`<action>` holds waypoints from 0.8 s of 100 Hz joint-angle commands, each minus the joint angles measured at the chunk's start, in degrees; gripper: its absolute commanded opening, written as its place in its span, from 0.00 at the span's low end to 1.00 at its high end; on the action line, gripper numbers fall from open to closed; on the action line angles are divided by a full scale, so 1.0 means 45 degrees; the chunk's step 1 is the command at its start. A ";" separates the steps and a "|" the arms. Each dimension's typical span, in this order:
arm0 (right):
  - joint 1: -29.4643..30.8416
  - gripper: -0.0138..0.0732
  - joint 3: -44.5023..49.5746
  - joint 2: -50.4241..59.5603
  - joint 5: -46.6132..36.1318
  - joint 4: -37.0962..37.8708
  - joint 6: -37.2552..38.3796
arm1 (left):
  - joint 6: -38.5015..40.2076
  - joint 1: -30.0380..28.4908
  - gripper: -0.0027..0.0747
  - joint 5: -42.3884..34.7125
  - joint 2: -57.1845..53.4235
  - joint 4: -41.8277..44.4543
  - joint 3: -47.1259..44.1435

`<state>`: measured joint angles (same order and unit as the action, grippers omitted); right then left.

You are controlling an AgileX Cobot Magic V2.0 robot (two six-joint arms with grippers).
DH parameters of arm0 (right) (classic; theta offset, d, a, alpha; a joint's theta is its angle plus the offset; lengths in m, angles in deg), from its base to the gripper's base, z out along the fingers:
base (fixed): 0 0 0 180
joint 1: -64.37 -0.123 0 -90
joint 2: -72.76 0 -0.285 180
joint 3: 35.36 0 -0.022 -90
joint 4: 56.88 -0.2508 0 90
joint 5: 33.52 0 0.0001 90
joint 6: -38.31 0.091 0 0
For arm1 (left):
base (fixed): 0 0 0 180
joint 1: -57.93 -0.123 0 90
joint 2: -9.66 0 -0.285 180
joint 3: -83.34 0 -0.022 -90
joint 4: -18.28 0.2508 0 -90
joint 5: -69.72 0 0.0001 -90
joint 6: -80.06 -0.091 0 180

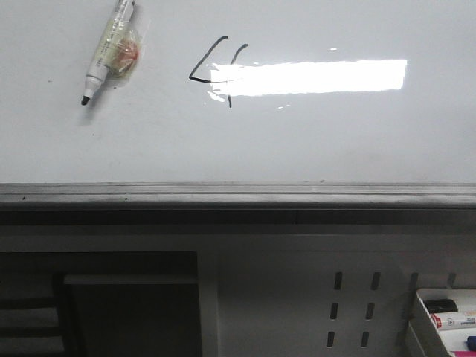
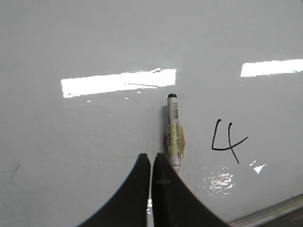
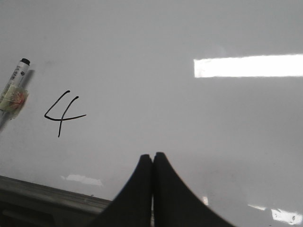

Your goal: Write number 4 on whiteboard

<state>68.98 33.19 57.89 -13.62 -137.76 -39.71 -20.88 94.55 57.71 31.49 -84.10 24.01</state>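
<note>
Left gripper [image 2: 151, 158]: fingers pressed together, holding nothing, over whiteboard [image 2: 94, 42]. Marker [image 2: 174, 132] lies flat on board just beside fingertips, apart, cap off, black tip pointing toward gripper. Right gripper [image 3: 152, 158]: also closed, empty, over bare board, well apart from number 4 [image 3: 64, 113]. Front view: number 4 [image 1: 219, 71] near board centre, partly under light reflection [image 1: 312, 76]; marker [image 1: 110, 52] to its left. Grey edge rail [image 1: 238, 195] below.
</note>
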 commanded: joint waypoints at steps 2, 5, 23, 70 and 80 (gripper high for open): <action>0.0107 0.08 -0.0312 -0.0094 -0.0257 -0.0399 -0.0165 | -0.0048 0.0038 0.01 0.0219 0.0104 0.0064 0.0321; 0.0107 0.08 -0.0312 -0.0094 -0.0257 -0.0399 -0.0165 | -0.0048 0.0038 0.01 0.0219 0.0104 0.0064 0.0321; 0.0107 0.08 -0.0312 -0.0094 -0.0257 -0.0399 -0.0165 | -0.0048 0.0038 0.01 0.0166 0.0104 0.0127 0.0297; 0.0107 0.08 -0.0312 -0.0094 -0.0307 -0.0399 -0.0165 | 1.5269 -0.2954 0.01 0.1986 -0.0272 1.6976 -0.1098; 0.0107 0.08 -0.0312 -0.0094 -0.0307 -0.0399 -0.0165 | 1.7398 -0.3901 0.01 0.2300 -0.0860 1.8997 -0.1496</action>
<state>68.98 33.19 57.89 -13.86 -137.81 -39.69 46.84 80.06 69.07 28.99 -8.83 16.85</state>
